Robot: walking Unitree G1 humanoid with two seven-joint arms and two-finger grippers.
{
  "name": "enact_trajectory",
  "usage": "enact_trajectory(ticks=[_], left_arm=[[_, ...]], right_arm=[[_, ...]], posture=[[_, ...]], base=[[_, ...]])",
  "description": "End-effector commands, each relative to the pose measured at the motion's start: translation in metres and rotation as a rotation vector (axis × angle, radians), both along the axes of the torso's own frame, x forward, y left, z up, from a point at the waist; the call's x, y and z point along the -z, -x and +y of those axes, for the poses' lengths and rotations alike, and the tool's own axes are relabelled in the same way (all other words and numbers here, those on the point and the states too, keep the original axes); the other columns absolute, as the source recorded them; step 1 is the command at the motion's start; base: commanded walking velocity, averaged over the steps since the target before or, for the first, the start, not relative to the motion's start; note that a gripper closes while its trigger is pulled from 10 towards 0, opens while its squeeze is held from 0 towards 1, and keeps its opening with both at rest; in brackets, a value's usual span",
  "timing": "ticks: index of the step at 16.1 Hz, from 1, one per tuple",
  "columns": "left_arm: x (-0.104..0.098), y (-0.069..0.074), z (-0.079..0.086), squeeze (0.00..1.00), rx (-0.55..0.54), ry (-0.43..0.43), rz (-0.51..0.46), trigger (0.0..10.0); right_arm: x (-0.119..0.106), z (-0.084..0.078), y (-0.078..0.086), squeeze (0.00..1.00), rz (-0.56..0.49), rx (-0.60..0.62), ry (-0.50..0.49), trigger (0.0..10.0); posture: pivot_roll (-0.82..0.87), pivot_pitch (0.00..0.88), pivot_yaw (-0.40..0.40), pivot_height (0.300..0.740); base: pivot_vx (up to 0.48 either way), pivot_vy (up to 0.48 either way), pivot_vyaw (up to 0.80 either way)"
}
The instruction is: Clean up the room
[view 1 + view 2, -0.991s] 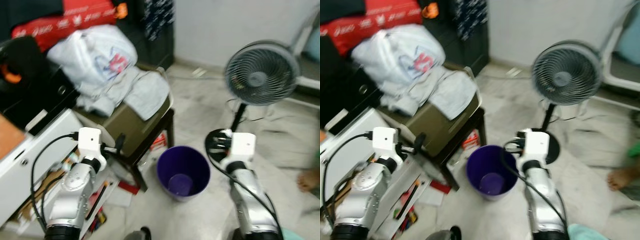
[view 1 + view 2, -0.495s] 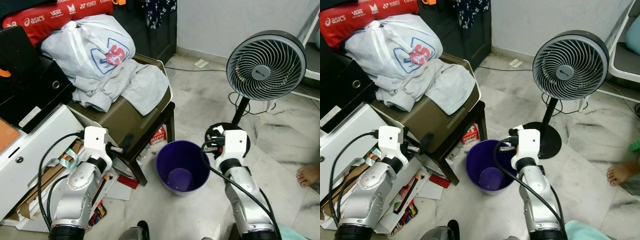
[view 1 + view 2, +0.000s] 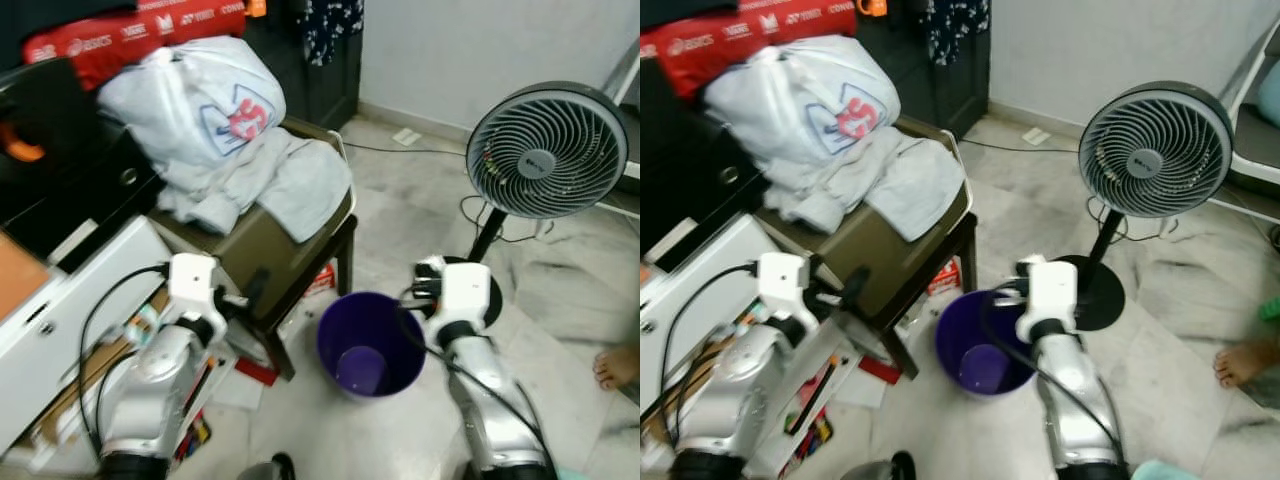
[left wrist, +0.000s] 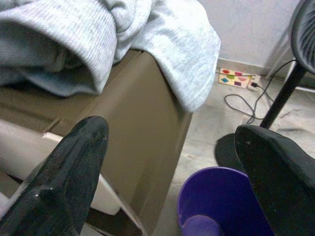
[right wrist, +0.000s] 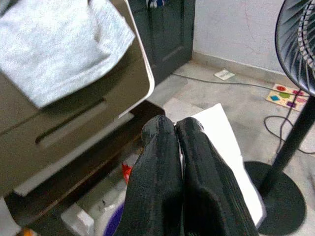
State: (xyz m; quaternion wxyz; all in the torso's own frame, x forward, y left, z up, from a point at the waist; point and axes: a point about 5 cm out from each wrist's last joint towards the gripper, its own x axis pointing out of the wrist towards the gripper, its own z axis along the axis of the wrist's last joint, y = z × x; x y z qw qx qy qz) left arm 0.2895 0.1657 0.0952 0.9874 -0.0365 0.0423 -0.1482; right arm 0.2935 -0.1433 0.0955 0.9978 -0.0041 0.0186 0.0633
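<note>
Right wrist view: right pincer (image 5: pixel 178 129) pinched shut on a white paper sheet (image 5: pixel 227 147), held to the right of the purple bin (image 3: pixel 368 343) on the floor. Left pincer (image 4: pixel 172 162) spread wide, nothing in it, near the brown box (image 3: pixel 255 240) w/ grey clothes (image 3: pixel 270 180) on top. Standing fan (image 3: pixel 545 150) just beyond bin.

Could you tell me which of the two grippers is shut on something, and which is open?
The right gripper is the shut one: its fingers pinch a white sheet of paper to the right of the purple bin. The left gripper is spread wide, holding nothing.
</note>
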Motion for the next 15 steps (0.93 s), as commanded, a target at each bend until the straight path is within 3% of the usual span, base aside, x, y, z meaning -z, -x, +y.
enact_trajectory(ticks=[1,12,15], left_arm=[[-0.0012,0.0014,-0.0017,0.0,0.002,0.005,-0.005,10.0],[-0.0003,-0.0001,-0.0013,0.0,-0.003,0.008,0.003,10.0],[-0.0007,-0.0006,0.0016,0.0,-0.011,0.009,0.002,10.0]], right_arm=[[0.0009,-0.0068,0.0012,0.0,0.009,0.015,0.007,10.0],[-0.0016,-0.005,-0.0029,0.0,0.011,0.005,-0.004,10.0],[-0.0018,-0.0016,-0.0034,0.0,0.01,-0.013,0.004,10.0]], posture=[[0.01,0.152,0.068,0.74],[0.01,0.159,0.069,0.74],[0.01,0.16,0.068,0.74]], base=[[0.277,0.0,0.0],[0.268,0.0,0.0],[0.18,0.0,0.58]])
